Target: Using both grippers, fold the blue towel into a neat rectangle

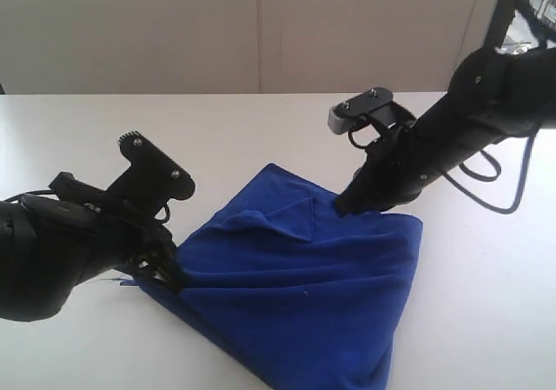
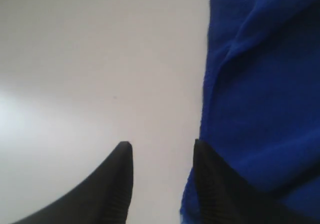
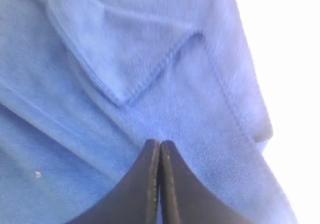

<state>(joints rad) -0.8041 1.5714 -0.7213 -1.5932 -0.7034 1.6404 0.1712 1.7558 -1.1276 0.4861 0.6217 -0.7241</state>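
Blue towel (image 1: pixel 295 294) under tightly closed tips of the right hand (image 3: pixel 160 142); left hand (image 2: pixel 161 142) parted, empty, at its edge.

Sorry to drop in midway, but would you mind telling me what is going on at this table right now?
A two-armed robot is partway through folding a blue towel on a white table. The towel lies rumpled, with one corner flap turned over onto it. The right tool is shut, its tip above the cloth beside that flap; whether it pinches fabric is unclear. The left tool is open at the opposite edge, bare table between its fingers, holding nothing.
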